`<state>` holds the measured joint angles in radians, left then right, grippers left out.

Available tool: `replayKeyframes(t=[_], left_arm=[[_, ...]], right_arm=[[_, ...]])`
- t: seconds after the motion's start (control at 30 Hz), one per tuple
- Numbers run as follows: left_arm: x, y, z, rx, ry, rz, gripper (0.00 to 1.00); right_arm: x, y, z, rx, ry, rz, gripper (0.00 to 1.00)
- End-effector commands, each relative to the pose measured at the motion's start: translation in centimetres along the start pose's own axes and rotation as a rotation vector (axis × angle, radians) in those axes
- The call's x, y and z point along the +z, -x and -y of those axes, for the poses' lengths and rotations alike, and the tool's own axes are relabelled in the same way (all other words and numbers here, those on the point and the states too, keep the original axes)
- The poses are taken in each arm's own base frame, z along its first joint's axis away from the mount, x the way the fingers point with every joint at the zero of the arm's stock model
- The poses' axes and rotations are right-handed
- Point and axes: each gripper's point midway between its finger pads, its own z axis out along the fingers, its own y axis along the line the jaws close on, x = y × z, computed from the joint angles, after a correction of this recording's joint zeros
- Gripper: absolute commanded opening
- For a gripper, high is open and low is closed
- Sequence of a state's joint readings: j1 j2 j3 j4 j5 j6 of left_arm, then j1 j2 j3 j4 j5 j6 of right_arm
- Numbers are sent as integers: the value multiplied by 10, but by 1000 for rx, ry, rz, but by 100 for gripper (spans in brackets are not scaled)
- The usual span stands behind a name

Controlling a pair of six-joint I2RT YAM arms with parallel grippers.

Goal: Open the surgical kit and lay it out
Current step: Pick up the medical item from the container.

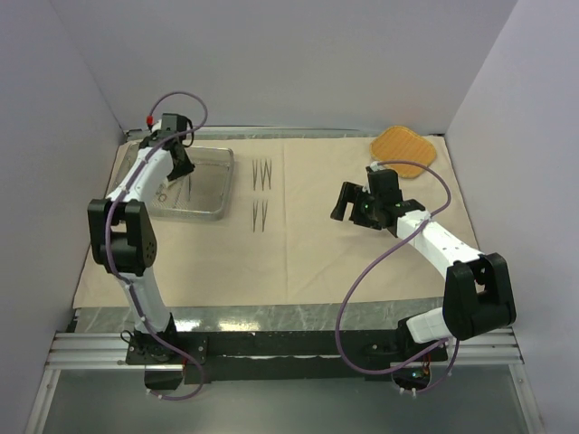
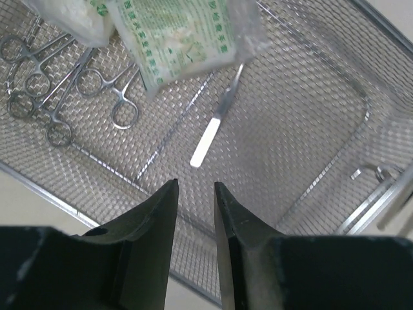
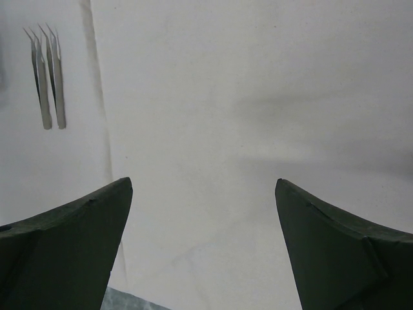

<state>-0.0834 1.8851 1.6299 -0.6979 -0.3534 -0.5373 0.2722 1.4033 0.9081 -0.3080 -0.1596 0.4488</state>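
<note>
Top view: left tool (image 1: 181, 163) over mesh tray (image 1: 230, 181), nearer arm; right tool (image 1: 348, 203) well apart, over cloth (image 1: 317, 253).
Left wrist: tool narrowly parted, empty; slim steel instrument (image 2: 213, 129) dead ahead in tray, long axis pointing away.
Right wrist: tool spread wide, empty.

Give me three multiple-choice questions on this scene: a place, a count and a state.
1. Where is the orange pad? A) in the mesh tray B) near the far right corner of the cloth C) at its near left corner
2. How many groups of tweezers lie on the cloth? A) none B) five C) two
3. How is the right tool? A) wide open, empty B) shut on tweezers C) shut on the pad
Answers: 1 B, it lies far from the mesh tray. 2 C, one group lies beyond the other. 3 A, its fingers stand apart over bare cloth.
</note>
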Motion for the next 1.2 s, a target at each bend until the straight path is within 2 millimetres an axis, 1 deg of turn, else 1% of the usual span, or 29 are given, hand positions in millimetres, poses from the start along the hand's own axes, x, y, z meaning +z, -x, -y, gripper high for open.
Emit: replayKeyframes(t=[0.0,0.03,0.07,0.1,0.17,0.2,0.23,0.27,0.33,0.37,0.57,0.67,0.73,0.77,0.83,0.87,0.93,1.03,1.07,1.13,1.17], left_arm=[[33,15,7,-3,-34,-2,35],[37,19,10,-15,-57,0,35],[42,23,10,-21,-65,-2,35],[49,27,14,-26,-77,-1,36],[56,30,20,-18,-99,-2,36],[65,30,23,-15,-98,-7,37],[69,31,23,-17,-93,-8,37],[79,29,23,-17,-87,-19,37],[87,25,25,-16,-87,-36,38],[95,21,28,-12,-87,-49,38],[114,3,33,4,-99,-99,38],[122,-4,29,9,-78,-116,35],[123,-4,26,13,-65,-111,34],[124,-5,25,16,-60,-111,30],[124,-5,23,20,-49,-109,27],[123,-4,23,21,-53,-108,22],[121,-3,26,18,-67,-106,18],[113,-2,28,11,-90,-111,11],[106,3,30,8,-103,-102,8],[97,5,33,-9,-130,-107,7],[85,13,35,-17,-152,-90,6]], right_arm=[[-2,8,-4,-1,22,38,100],[-2,8,-4,-1,22,38,100],[-2,7,-4,-3,22,34,100],[-1,6,-4,-3,22,33,100],[-1,6,-3,-1,19,29,100],[-1,6,-3,1,17,30,100],[-1,6,-3,-2,17,30,100],[-2,8,-3,-1,16,34,100],[-2,6,-3,1,15,29,100],[-2,6,-3,2,13,29,100],[-2,5,-2,10,5,31,100],[-2,6,-1,13,4,32,100],[-1,5,-1,16,3,30,100],[-1,6,-1,17,3,31,100],[-1,6,-2,18,7,34,100],[-1,6,-2,19,6,32,100],[-1,7,-3,21,8,35,100],[-2,9,-4,21,11,40,100],[-2,10,-4,20,13,43,100],[-3,12,-6,16,18,48,100],[-3,13,-6,17,20,51,100]])
